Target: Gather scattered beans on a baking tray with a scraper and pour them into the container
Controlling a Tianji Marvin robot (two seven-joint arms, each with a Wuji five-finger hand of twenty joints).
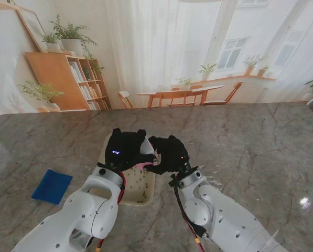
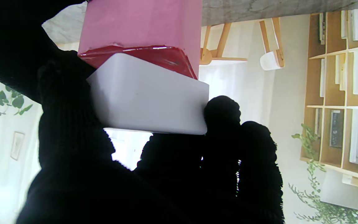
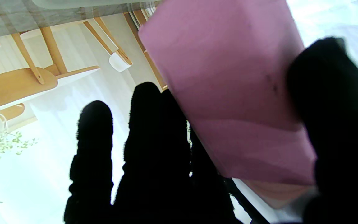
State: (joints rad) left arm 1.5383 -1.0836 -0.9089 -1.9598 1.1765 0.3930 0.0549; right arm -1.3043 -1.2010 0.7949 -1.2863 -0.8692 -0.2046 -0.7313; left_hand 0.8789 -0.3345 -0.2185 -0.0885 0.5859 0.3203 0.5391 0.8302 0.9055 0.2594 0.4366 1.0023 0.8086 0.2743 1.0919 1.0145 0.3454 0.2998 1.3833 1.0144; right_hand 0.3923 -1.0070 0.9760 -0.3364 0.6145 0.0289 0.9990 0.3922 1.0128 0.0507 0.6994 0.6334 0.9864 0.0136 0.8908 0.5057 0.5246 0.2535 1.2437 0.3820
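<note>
A cream baking tray (image 1: 140, 195) lies at the lower centre of the stand view, small dark beans (image 1: 138, 184) scattered across it. A pink scraper (image 3: 228, 102) meets a tilted white container (image 2: 148, 96) just above the tray's middle.

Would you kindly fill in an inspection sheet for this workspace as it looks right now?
Surface: grey marbled table.
Job's things: pale baking tray with small beans on it, partly hidden by the hands; pink scraper; white container with a red inside.
Clutter: blue cloth on my left.
Hands: left hand shut on the container; right hand shut on the scraper, black fingers gloved.
Cables: red and black cable along the right arm.
Surroundings: printed backdrop of a room with a bookshelf.
</note>
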